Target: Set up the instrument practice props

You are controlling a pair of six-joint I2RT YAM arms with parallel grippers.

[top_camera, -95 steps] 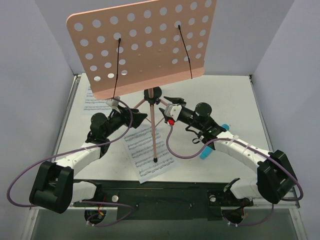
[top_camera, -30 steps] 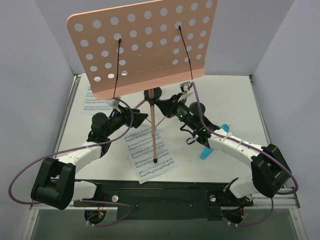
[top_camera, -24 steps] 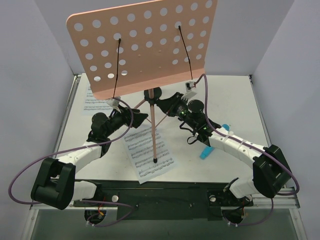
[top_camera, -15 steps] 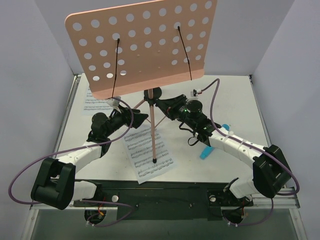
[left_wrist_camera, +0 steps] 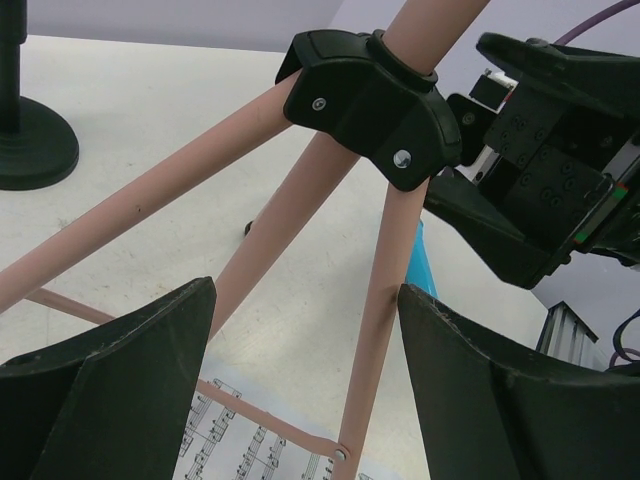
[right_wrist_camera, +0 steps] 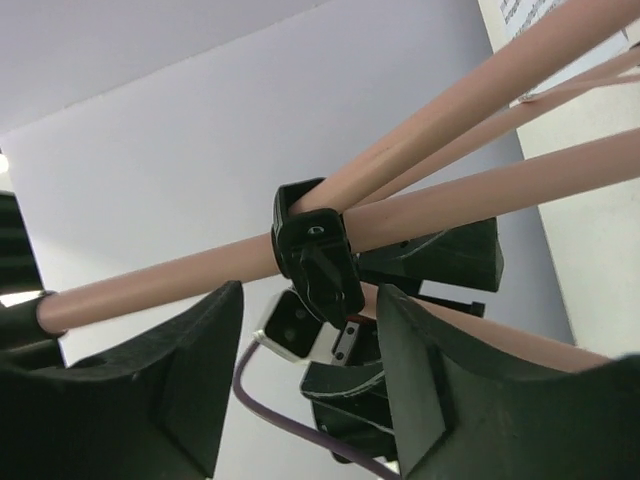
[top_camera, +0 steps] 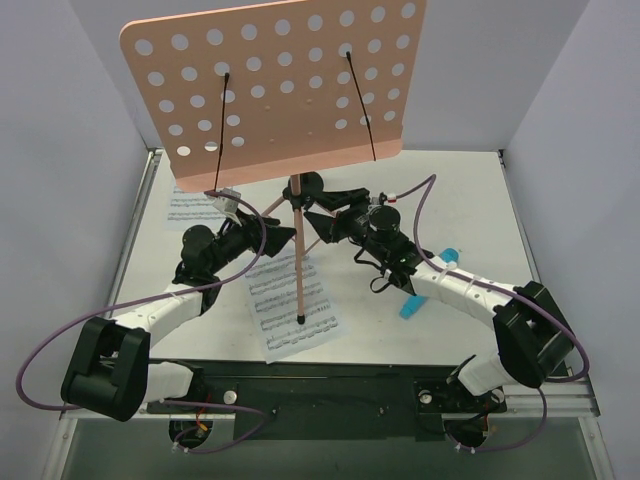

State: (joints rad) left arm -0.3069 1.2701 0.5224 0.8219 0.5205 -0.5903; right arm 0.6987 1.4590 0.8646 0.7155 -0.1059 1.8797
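jaws on my left side stand wide apart with nothing in them. their two dark fingers (left_wrist_camera: 120, 390) flank one pink leg of the tripod (left_wrist_camera: 376, 330) without touching it, just below the black joint (left_wrist_camera: 375, 95) where the legs meet. jaws on my right side are partly apart and hold nothing either. past their fingers (right_wrist_camera: 190, 390) my wrist view shows the same joint and the pink tubes spreading from it. the tubes sit in the gap, and i see neither finger touching them.

from above, my two wrists close in on the tripod from opposite sides, left and right, low under the stand. the tripod stands near the middle of the worktop (top_camera: 470, 200), and the tip of its near leg rests on a sheet-music page (top_camera: 290, 300) lying flat and slightly skewed. the pink perforated desk (top_camera: 280, 90) sits on top of the tripod, tilted, its face toward the overhead camera. two black wire page-holders (top_camera: 220, 130) run down across its holes. a second page (top_camera: 185, 205) lies at the back left, partly hidden under the desk's lower edge. a light blue object (top_camera: 415, 300) lies on the worktop just beside my right forearm.
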